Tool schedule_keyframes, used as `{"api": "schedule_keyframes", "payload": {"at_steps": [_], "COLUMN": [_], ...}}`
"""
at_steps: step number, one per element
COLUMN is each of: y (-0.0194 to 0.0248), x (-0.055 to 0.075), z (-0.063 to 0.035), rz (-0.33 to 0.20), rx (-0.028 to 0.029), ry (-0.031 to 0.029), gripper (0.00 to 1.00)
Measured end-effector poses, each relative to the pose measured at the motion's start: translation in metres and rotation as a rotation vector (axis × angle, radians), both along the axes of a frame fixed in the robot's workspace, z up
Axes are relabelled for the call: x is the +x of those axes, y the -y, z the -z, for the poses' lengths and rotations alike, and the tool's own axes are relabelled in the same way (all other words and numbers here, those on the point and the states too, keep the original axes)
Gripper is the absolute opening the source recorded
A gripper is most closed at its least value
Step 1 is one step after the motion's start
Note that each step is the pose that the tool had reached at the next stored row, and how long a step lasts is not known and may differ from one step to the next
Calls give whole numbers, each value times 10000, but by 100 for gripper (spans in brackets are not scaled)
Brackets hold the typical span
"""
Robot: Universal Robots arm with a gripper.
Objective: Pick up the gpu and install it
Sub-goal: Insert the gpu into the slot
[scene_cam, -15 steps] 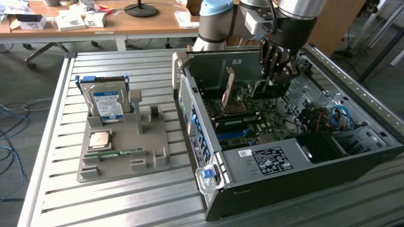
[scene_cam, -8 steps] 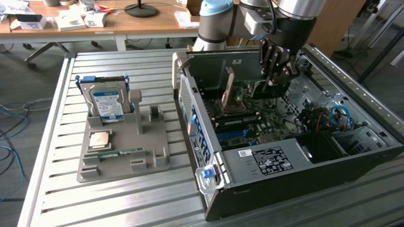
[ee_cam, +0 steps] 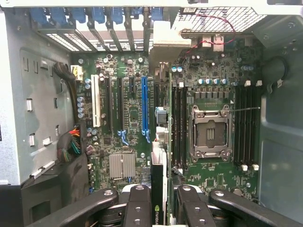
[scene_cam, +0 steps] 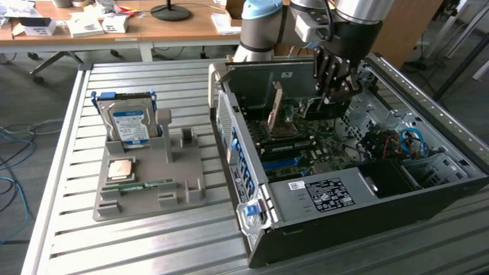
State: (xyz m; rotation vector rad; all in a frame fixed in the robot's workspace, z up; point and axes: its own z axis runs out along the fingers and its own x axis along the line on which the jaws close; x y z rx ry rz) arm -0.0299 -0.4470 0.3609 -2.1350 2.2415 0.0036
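Observation:
The gpu [ee_cam: 159, 156] stands on edge inside the open computer case [scene_cam: 450, 172], over the motherboard [ee_cam: 128, 123] between the blue slot [ee_cam: 144, 109] and the memory slots. Its silvery bracket [ee_cam: 163, 47] is still short of the case's rear wall. In the exterior view the gpu [scene_cam: 276, 109] shows as a dark card. My gripper [ee_cam: 160, 201] is shut on the card's near end, one black finger on each face. Seen from outside, the gripper [scene_cam: 336, 94] reaches down into the case. Whether the card sits fully in a slot I cannot tell.
A grey fixture tray [scene_cam: 183, 195] on the slatted table holds a blue-labelled hard drive [scene_cam: 130, 123], a processor chip [scene_cam: 122, 169] and a green memory stick [scene_cam: 139, 185]. Inside the case are the empty CPU socket [ee_cam: 209, 132], cable bundles [ee_cam: 71, 144] and the power supply [scene_cam: 324, 195].

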Motion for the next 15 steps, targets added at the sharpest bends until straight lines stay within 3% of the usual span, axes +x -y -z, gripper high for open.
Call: {"api": "schedule_keyframes", "payload": {"at_steps": [15], "y": [0], "x": [0], "z": [46], "rz": [0], "rx": [1], "ry": [1], "gripper": [26]}}
